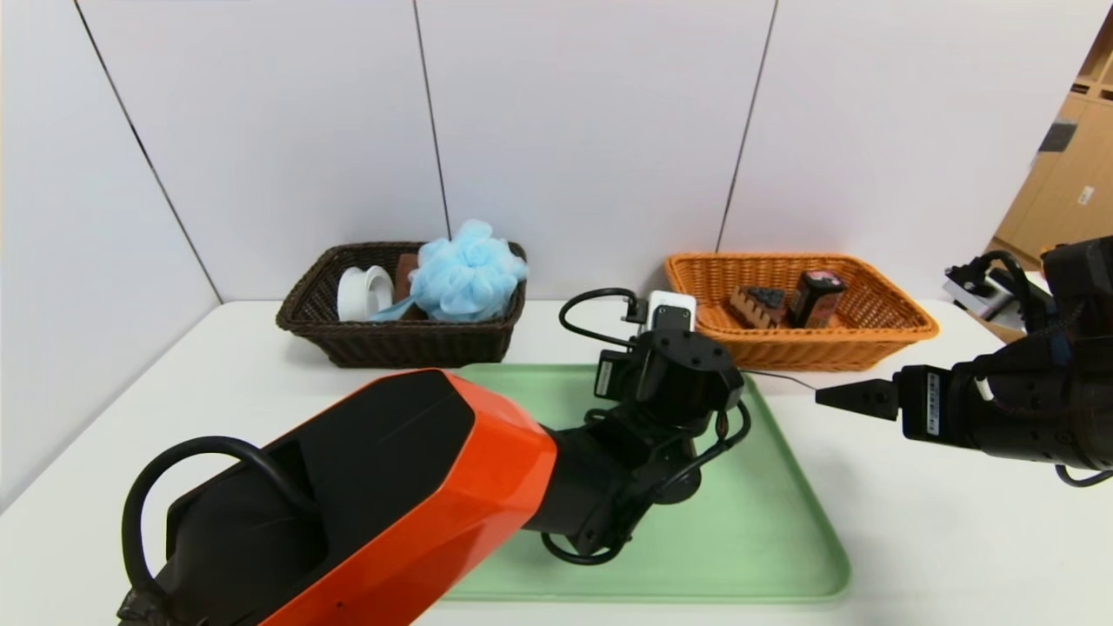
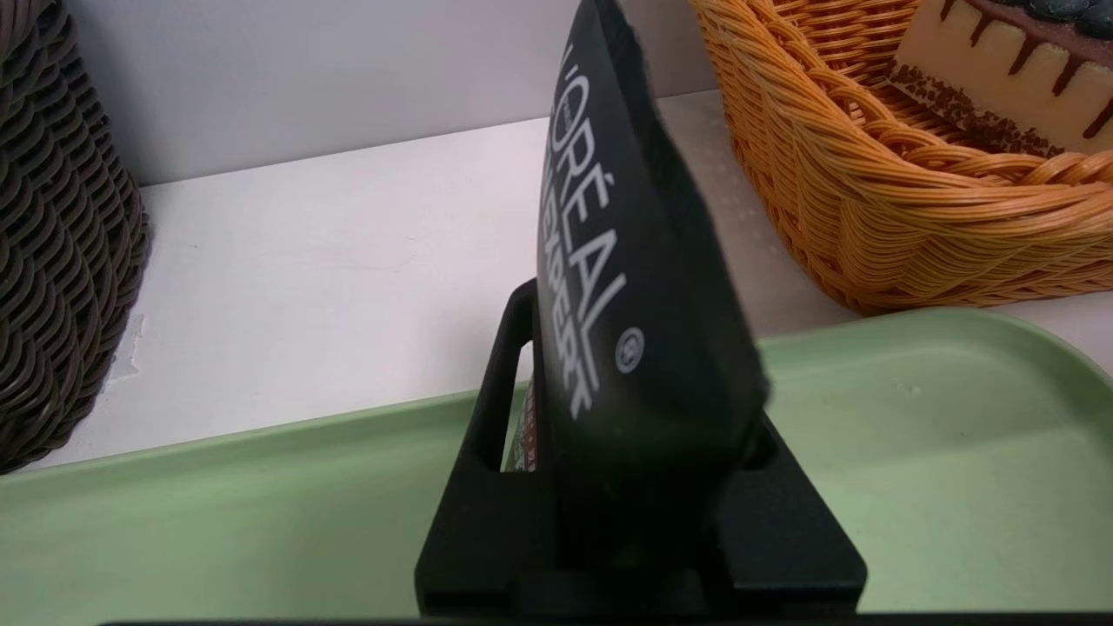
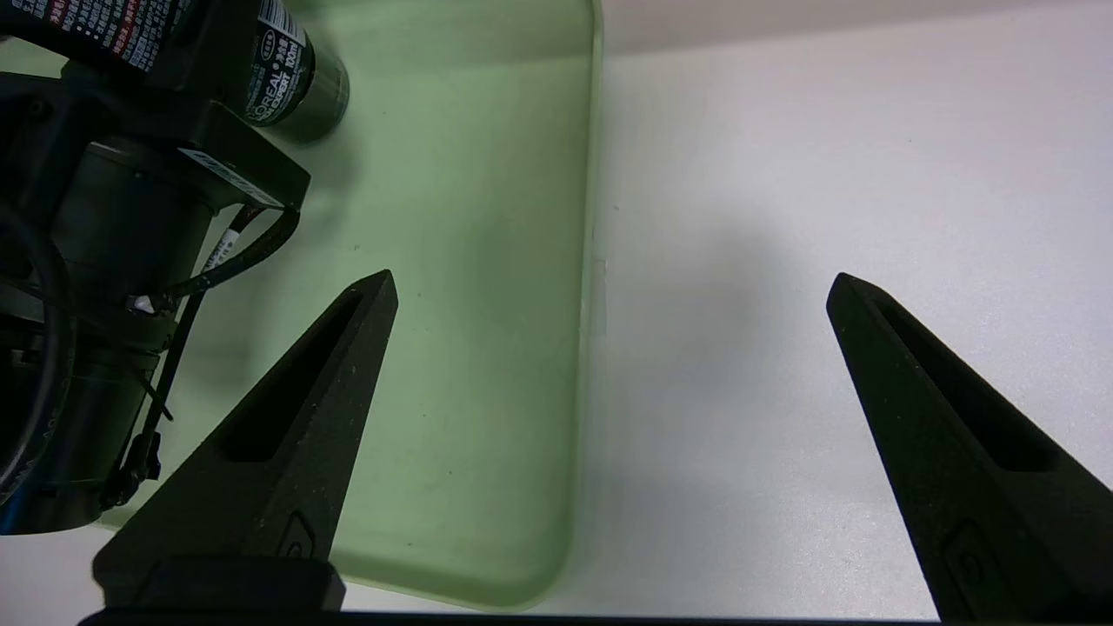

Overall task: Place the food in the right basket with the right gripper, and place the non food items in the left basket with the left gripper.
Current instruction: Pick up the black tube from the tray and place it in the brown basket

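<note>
My left gripper (image 2: 628, 382) is shut on the black cone-shaped tube (image 2: 639, 287) with white lettering, over the far part of the green tray (image 2: 956, 452). In the head view its wrist (image 1: 683, 369) hides the fingers. The tube also shows in the right wrist view (image 3: 291, 83). The dark brown left basket (image 1: 391, 343) holds the white tub (image 1: 365, 291), the brown towel (image 1: 406, 274) and the blue puff (image 1: 468, 269). The orange right basket (image 1: 817, 348) holds the cake wedge (image 1: 758, 306) and the black carton (image 1: 816, 297). My right gripper (image 1: 856, 398) is open and empty beside the tray's right edge.
The green tray (image 1: 765, 539) lies at the middle of the white table, with both baskets behind it against the wall. My orange-banded left arm (image 1: 391, 487) reaches over the tray's left half. Wooden furniture (image 1: 1065, 174) stands at the far right.
</note>
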`<state>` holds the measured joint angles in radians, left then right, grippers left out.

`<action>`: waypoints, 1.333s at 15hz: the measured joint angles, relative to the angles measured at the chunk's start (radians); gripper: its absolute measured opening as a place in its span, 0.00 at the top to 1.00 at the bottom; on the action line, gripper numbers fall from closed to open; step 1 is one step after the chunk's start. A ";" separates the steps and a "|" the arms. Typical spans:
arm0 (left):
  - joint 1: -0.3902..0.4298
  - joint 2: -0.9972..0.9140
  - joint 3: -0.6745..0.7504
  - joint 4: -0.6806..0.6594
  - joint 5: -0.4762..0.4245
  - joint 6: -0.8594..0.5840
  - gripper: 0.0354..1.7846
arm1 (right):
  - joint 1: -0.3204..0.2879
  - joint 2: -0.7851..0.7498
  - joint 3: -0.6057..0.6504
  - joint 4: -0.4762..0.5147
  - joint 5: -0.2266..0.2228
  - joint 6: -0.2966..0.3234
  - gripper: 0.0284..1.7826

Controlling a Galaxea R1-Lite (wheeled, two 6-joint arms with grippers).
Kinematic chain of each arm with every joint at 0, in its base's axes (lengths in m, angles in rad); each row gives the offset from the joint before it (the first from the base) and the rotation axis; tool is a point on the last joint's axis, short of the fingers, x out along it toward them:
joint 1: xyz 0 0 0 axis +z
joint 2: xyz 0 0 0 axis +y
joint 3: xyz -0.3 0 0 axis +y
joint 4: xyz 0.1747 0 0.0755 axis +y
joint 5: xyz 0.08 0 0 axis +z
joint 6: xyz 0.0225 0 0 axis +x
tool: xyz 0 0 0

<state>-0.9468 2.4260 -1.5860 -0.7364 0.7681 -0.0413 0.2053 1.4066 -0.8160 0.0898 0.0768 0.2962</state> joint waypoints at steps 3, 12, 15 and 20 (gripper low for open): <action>0.000 -0.029 0.010 0.014 -0.005 0.000 0.81 | 0.000 0.000 0.003 0.000 0.000 0.001 0.04; 0.066 -0.420 0.029 0.344 -0.109 -0.026 0.81 | 0.000 0.007 0.010 -0.001 0.005 -0.001 0.04; 0.203 -0.562 0.074 0.469 -0.179 -0.053 0.81 | 0.000 0.010 0.010 -0.001 0.005 -0.001 0.04; 0.474 -0.698 0.120 0.650 -0.388 -0.088 0.81 | 0.001 0.011 0.011 -0.001 0.005 -0.009 0.04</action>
<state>-0.4732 1.7281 -1.4664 -0.0860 0.3804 -0.1294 0.2064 1.4177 -0.8053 0.0885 0.0821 0.2877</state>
